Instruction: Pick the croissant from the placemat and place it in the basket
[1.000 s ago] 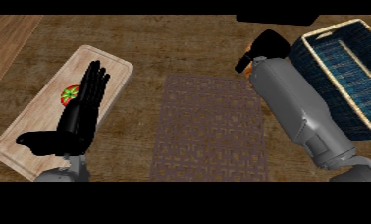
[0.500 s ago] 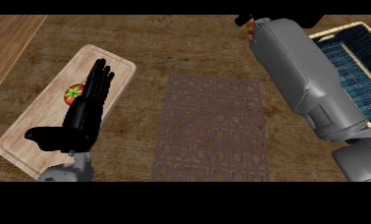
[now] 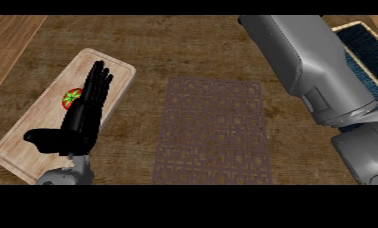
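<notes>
The brown woven placemat point(image 3: 214, 129) lies in the middle of the counter with nothing on it. No croissant shows anywhere. A corner of the basket point(image 3: 360, 47), with a pale rim and dark blue lining, peeks out at the right edge behind my right forearm point(image 3: 310, 67). That forearm runs up to the top of the view and my right hand is out of sight. My left hand point(image 3: 81, 117) rests open, fingers straight, over a wooden cutting board.
The wooden cutting board point(image 3: 33, 147) lies at the left, tilted, with a red and green tomato point(image 3: 71, 98) on it beside my left hand. A lighter wooden strip point(image 3: 15, 37) runs along the far left corner.
My right arm has swung up and away; its hand, seen near the basket a second ago, has left the view. The forearm now covers most of the basket. The left hand stayed put.
</notes>
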Controlling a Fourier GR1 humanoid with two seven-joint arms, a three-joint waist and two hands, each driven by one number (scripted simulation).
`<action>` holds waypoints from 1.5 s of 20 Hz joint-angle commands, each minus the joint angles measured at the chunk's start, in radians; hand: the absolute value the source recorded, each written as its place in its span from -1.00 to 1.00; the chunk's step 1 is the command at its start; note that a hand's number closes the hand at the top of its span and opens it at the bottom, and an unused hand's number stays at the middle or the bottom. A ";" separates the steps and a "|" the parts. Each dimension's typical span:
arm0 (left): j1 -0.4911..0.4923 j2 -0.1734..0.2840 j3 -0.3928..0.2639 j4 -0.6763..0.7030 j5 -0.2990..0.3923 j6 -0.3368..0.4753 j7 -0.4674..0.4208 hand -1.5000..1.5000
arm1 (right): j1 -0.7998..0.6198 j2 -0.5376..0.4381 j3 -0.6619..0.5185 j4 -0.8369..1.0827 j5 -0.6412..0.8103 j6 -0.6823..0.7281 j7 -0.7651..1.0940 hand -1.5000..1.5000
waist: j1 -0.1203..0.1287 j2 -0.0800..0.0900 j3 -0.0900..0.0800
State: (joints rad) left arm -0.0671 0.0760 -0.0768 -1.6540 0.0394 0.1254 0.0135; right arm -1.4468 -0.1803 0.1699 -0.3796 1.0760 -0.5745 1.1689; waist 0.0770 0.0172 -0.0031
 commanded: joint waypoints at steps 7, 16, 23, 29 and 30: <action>0.046 0.003 0.021 -0.010 0.009 0.007 -0.002 0.00 | -0.082 -0.019 -0.044 0.187 0.115 0.018 0.318 1.00 | -0.047 -0.016 0.000; 0.051 -0.019 0.017 -0.004 -0.020 0.044 -0.011 0.00 | -0.101 -0.060 -0.078 0.236 0.141 -0.026 0.319 1.00 | -0.076 -0.022 0.002; 0.101 -0.018 0.016 -0.030 -0.020 0.039 -0.026 0.00 | -0.039 -0.077 -0.082 0.214 0.157 -0.028 0.317 1.00 | -0.088 -0.028 0.002; 0.096 0.012 0.054 -0.046 0.008 0.018 -0.011 0.00 | 0.053 -0.128 -0.118 0.193 0.131 -0.008 0.237 1.00 | -0.107 -0.035 0.003; 0.058 0.021 0.066 -0.048 0.009 0.028 0.039 0.00 | 0.075 -0.094 -0.120 0.192 0.128 -0.010 0.240 1.00 | -0.104 -0.032 0.003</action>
State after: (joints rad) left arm 0.0082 0.0852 -0.0232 -1.6805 0.0455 0.1487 0.0127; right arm -1.4135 -0.2853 0.0632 -0.1698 1.2127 -0.5861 1.2347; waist -0.0249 -0.0145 -0.0007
